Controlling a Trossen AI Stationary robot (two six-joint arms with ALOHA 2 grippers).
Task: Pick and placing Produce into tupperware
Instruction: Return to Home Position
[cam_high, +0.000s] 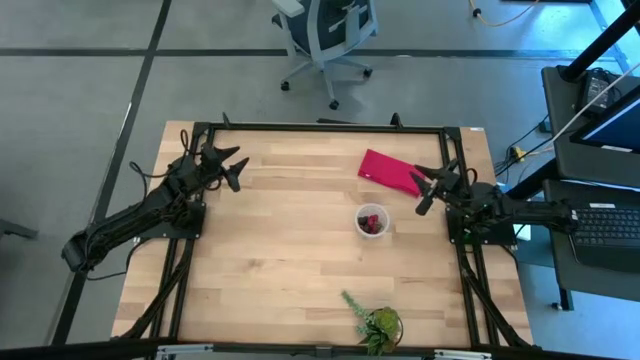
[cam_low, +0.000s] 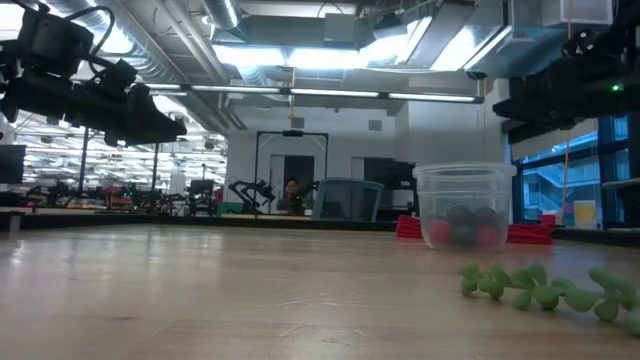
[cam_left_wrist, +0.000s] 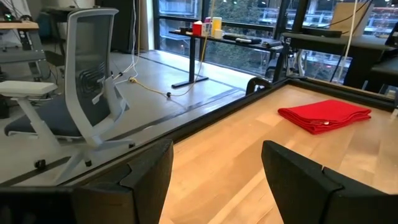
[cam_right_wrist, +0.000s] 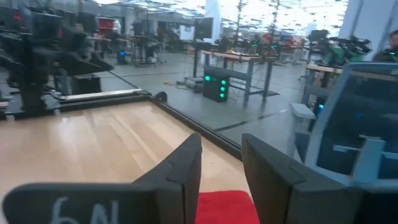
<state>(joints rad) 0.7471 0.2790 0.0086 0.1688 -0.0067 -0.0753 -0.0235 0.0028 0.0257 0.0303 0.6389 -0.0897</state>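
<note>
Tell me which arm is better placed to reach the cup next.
Right, likely: the right gripper sits open near the red cloth, much closer to the cup than the left gripper, open too.

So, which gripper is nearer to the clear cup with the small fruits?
Right. The right gripper is close to the clear cup, on its right, beside the red cloth. The left gripper is much farther off, on the cup's far left.
</note>
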